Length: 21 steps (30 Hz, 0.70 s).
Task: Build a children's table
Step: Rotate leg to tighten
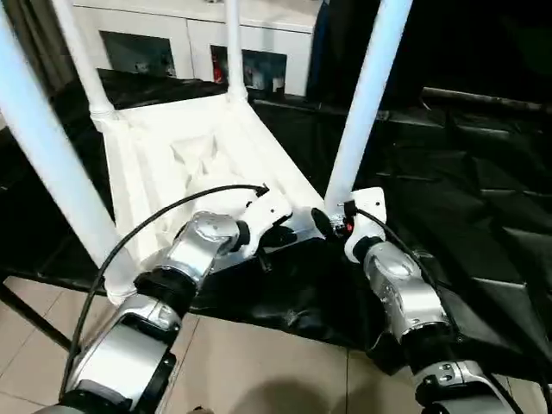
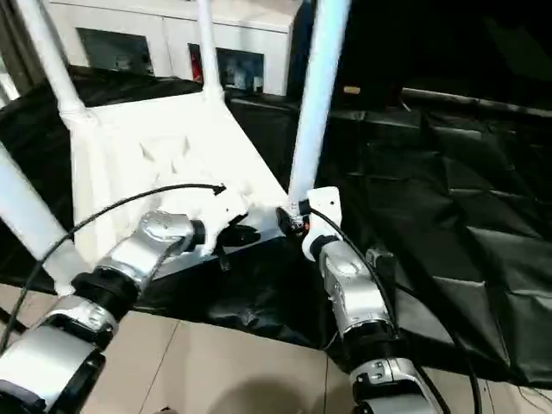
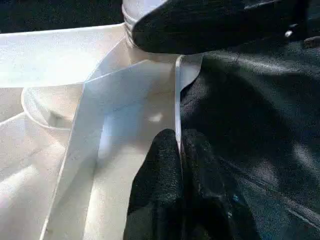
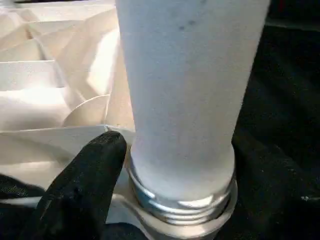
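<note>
Four legs stick up from the upside-down table top (image 1: 185, 151), which lies on a black sheet (image 1: 466, 190) in front of a white cabinet (image 1: 172, 39). Left wrist view has the left gripper (image 3: 179, 150) pinched tight on the top's thin near rim. Right wrist view gets the nearest leg (image 4: 182, 90), threads still showing at its socket, right gripper (image 1: 332, 222) spread around its base.

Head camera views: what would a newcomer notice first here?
The white plastic table top lies upside down on black sheeting, four long white tube legs rising from its corners. At the near right leg, the right gripper sits against its threaded base, while the left gripper pinches the top's thin rim.
</note>
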### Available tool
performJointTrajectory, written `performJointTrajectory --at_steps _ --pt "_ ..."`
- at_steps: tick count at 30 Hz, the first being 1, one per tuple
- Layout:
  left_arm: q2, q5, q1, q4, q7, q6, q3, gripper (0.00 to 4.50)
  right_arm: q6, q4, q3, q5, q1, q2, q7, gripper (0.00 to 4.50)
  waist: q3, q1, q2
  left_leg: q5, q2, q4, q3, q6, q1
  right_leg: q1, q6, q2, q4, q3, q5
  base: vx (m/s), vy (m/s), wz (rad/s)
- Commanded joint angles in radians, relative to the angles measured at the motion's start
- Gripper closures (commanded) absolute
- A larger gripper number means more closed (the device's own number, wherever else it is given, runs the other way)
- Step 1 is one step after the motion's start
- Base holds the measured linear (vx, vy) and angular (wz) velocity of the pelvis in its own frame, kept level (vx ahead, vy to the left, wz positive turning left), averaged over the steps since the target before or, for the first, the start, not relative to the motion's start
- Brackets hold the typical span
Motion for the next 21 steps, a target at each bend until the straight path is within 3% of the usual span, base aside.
performJointTrajectory --at_steps 1,2,5,12,14,16,17,20,21 --pt "0.033 0.010 0.005 -0.017 -0.045 -0.029 -0.009 4.50 0.019 -0.069 0.049 0.046 -0.021 -0.030 0.148 0.60 -0.070 0.001 0.004 -0.187 0.014 -0.072 -0.002 0.032 -0.004 0.058 -0.169 -0.074 -0.082 0.048 -0.265 0.000 0.000 0.00" --pt "0.052 0.001 0.013 -0.031 -0.088 -0.051 -0.010 4.50 0.045 -0.104 0.056 0.067 -0.009 -0.068 0.220 0.60 -0.070 0.001 0.000 -0.173 0.013 -0.071 -0.002 0.044 -0.006 0.064 -0.177 -0.072 -0.080 0.047 -0.239 0.000 0.000 0.00" --pt "0.091 -0.023 0.031 -0.065 -0.179 -0.078 -0.011 4.50 0.084 -0.178 0.086 0.094 0.029 -0.160 0.381 0.60 -0.072 -0.001 0.002 -0.139 0.016 -0.068 -0.002 0.066 -0.008 0.065 -0.197 -0.073 -0.072 0.048 -0.174 0.000 0.000 0.00" --pt "0.167 -0.063 0.089 -0.187 -0.362 -0.082 -0.040 4.50 0.132 -0.258 0.135 0.108 0.084 -0.283 0.580 0.60 -0.074 0.008 0.006 -0.126 0.023 -0.066 0.002 0.068 -0.001 0.060 -0.248 -0.073 -0.060 0.049 -0.093 0.000 0.000 0.00" --pt "0.187 -0.092 0.116 -0.251 -0.429 -0.053 -0.051 4.50 0.130 -0.276 0.168 0.095 0.096 -0.312 0.623 0.60 -0.072 0.014 -0.001 -0.136 0.025 -0.068 0.004 0.063 0.002 0.059 -0.248 -0.075 -0.061 0.049 -0.113 0.000 0.000 0.00" --pt "0.193 -0.101 0.121 -0.268 -0.448 -0.043 -0.054 4.50 0.120 -0.269 0.179 0.083 0.094 -0.309 0.619 0.60 -0.071 0.017 0.002 -0.142 0.024 -0.068 0.006 0.054 0.002 0.056 -0.240 -0.076 -0.064 0.050 -0.149 0.000 0.000 0.00" --pt "0.196 -0.104 0.124 -0.277 -0.459 -0.036 -0.054 4.50 0.116 -0.268 0.184 0.078 0.092 -0.309 0.619 0.60 -0.070 0.016 -0.002 -0.147 0.024 -0.068 0.006 0.053 0.002 0.056 -0.236 -0.075 -0.065 0.050 -0.160 0.000 0.000 0.00" --pt "0.197 -0.106 0.128 -0.287 -0.470 -0.028 -0.053 4.50 0.111 -0.253 0.185 0.068 0.078 -0.295 0.615 0.60 -0.068 0.019 -0.003 -0.161 0.023 -0.069 0.005 0.044 0.003 0.055 -0.218 -0.077 -0.070 0.050 -0.211 0.000 0.000 0.00" --pt "0.197 -0.104 0.127 -0.285 -0.469 -0.029 -0.053 4.50 0.109 -0.246 0.185 0.065 0.073 -0.290 0.613 0.77 -0.067 0.020 0.000 -0.165 0.024 -0.070 0.004 0.039 0.004 0.053 -0.210 -0.078 -0.072 0.050 -0.230 0.000 0.000 0.00"
